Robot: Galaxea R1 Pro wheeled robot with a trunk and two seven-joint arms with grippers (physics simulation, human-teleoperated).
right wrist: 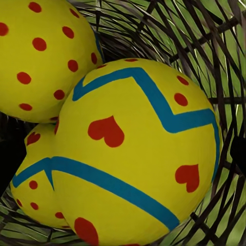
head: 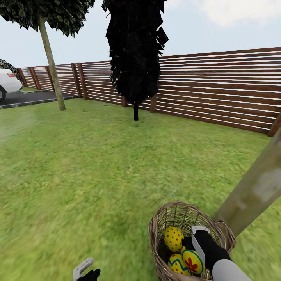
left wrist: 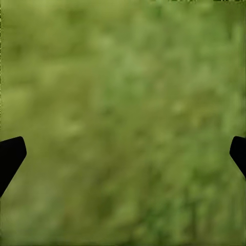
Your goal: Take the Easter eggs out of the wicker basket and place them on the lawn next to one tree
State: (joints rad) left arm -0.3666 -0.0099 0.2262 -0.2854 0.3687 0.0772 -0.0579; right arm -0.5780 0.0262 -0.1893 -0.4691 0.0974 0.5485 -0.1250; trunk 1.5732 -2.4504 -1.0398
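The wicker basket (head: pixel 168 218) stands on the lawn (head: pixel 97 164) at the foot of a pale leaning tree trunk (head: pixel 253 191). Three yellow Easter eggs lie inside it: a red-dotted one (head: pixel 173 238), one with a blue band (head: pixel 192 260) and a third (head: pixel 177 266) below. My right gripper (head: pixel 194 244) reaches down into the basket. In the right wrist view it is open (right wrist: pixel 123 154), with the heart-painted egg (right wrist: pixel 138 148) between its wide-spread fingers, the dotted egg (right wrist: pixel 41 51) beside it. My left gripper (head: pixel 84 269) hangs open (left wrist: pixel 123 154) over bare grass.
A black column-shaped tree (head: pixel 134 50) stands ahead by the slatted brown fence (head: pixel 218 89). Another thin-trunked tree (head: pixel 51 62) rises at the far left, near a white car (head: pixel 8 84) on a paved strip. Wide grass lies between.
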